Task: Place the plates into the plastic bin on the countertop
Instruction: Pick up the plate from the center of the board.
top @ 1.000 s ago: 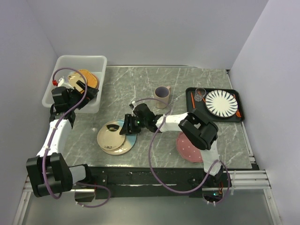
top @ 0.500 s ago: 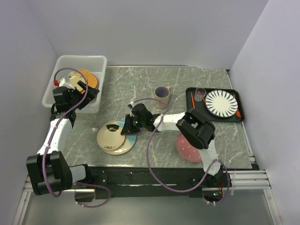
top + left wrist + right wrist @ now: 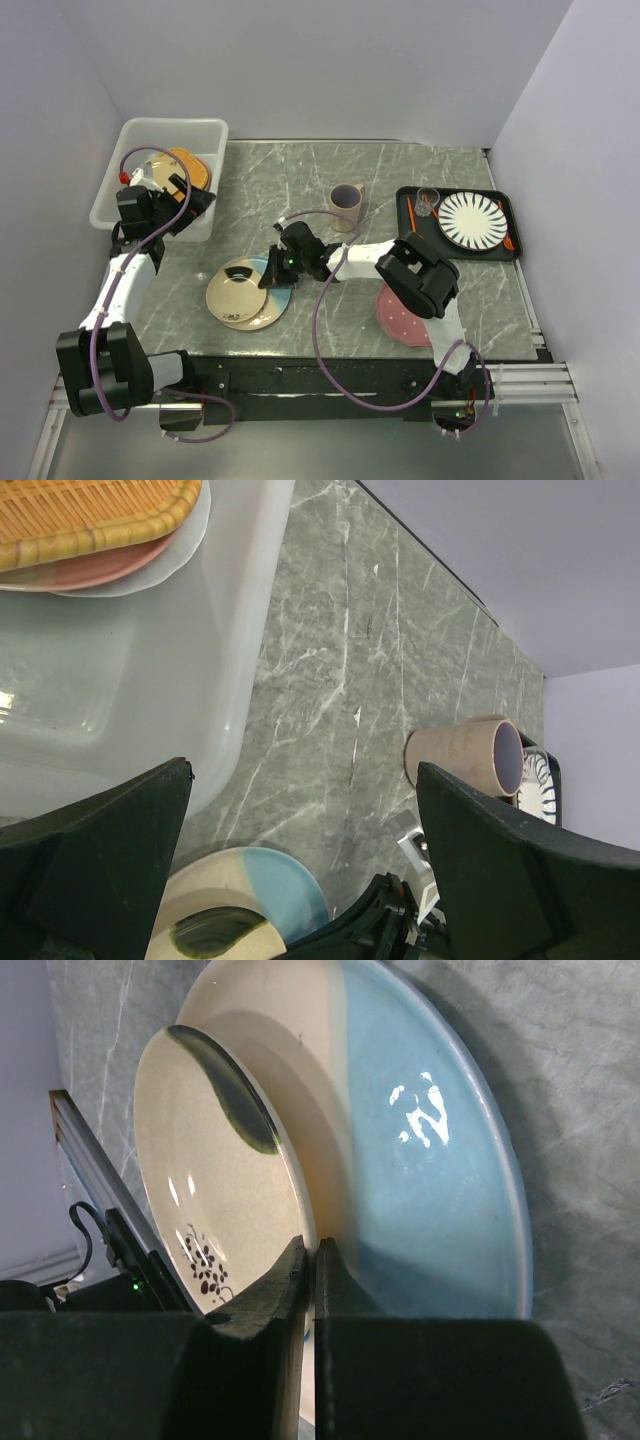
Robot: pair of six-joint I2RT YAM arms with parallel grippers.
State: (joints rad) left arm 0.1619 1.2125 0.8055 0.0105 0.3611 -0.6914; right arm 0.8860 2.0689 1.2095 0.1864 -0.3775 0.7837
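The small round cream plate (image 3: 220,1180), glossy, with a dark brush stroke on its upper edge and a little dark flower sprig lower down, lies on top of a larger round plate that is half cream and half light blue (image 3: 420,1160). Both are on the grey-green marble-look countertop (image 3: 300,180), toward its near left part and well apart from the bin. The right gripper (image 3: 310,1252) reaches to the right side of this stack, and its two dark fingers are pressed almost together on the thin rim of the small cream plate, with the rim going in between them. In the right wrist view the small plate seems a little lifted on that side, but I cannot tell it for sure. The translucent white rectangular plastic bin (image 3: 175,122) is at the far left corner of the countertop. It holds a pink plate (image 3: 90,572) on a white plate (image 3: 195,530), with a woven bamboo-colour tray (image 3: 80,510) on top of them. The left gripper (image 3: 302,810) hangs at the near right edge of the bin with its fingers spread wide and nothing between them. A pink dotted plate (image 3: 395,322) lies at the near right, partly hidden under the right arm. A beige mug (image 3: 345,205) is near the middle, and a flat black tray (image 3: 405,215) at the far right carries a white plate with black radiating stripes (image 3: 472,220).
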